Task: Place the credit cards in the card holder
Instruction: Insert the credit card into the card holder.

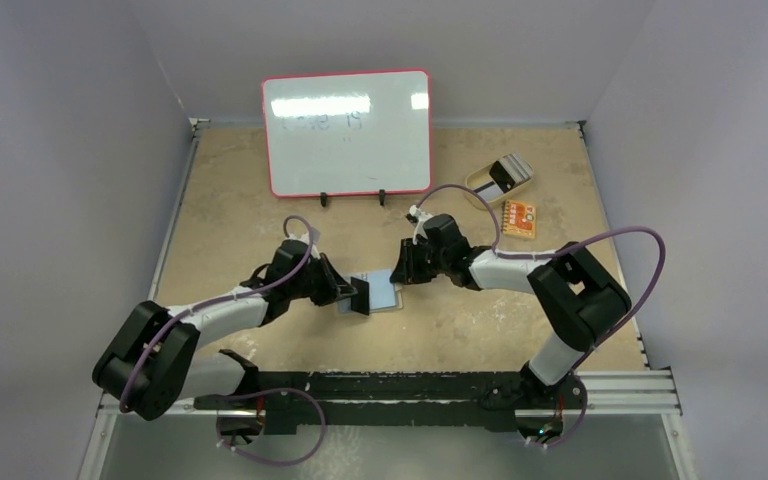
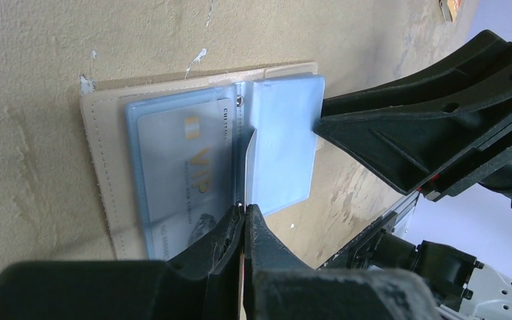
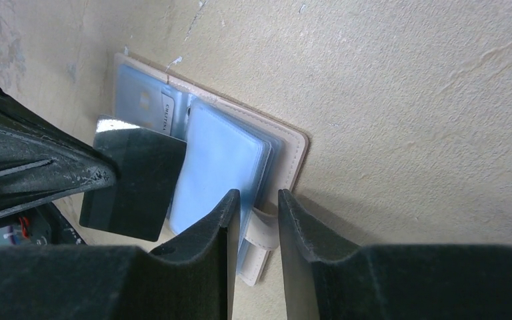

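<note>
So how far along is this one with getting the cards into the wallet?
Done: one card marked VIP already sits inside the open wallet. In hand: the left gripper is shut on a dark card at the clear sleeves, and the right gripper straddles the wallet's edge, jaws apart. Left: that card is not yet in, and more cards wait in the dish.

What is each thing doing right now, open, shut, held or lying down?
Tan leather folding card holder: open flat, VIP card in a clear sleeve.
Black plastic card: held over the holder, not in yet.
Left gripper: shut on the black plastic card.
Right gripper: jaws partly apart at the holder's tab edge.
Tan oval dish: holds spare cards.
</note>
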